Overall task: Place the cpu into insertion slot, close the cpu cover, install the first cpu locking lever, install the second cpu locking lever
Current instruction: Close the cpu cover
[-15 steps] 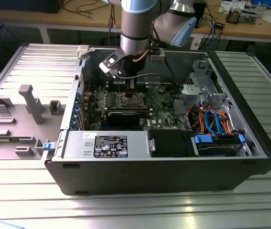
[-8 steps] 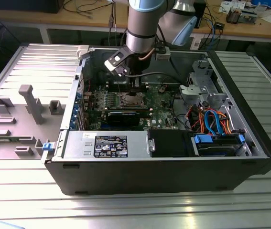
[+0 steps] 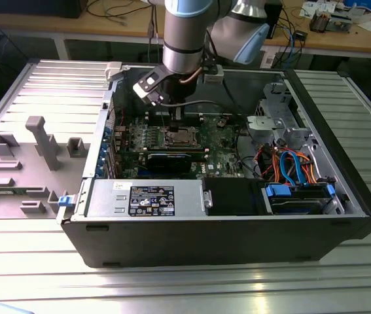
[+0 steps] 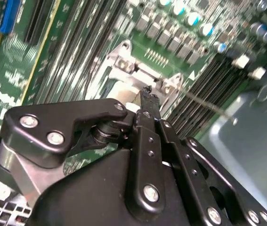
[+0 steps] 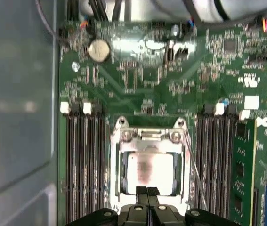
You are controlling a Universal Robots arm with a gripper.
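End effector [image 5: 147,189] closed, tips at insertion slot [image 5: 113,165] edge | cpu [image 5: 149,170] inside insertion slot | cpu cover [image 5: 149,137] down over cpu

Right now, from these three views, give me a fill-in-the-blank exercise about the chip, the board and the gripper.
1. The cpu shows through the window of the silvery cpu ____.
2. The circuit board around it is coloured ____.
3. The gripper, its tip at the cpu's edge, is ____.
4. In the exterior view, the arm reaches down into the open computer ____.

Missing words: cover; green; shut; case.
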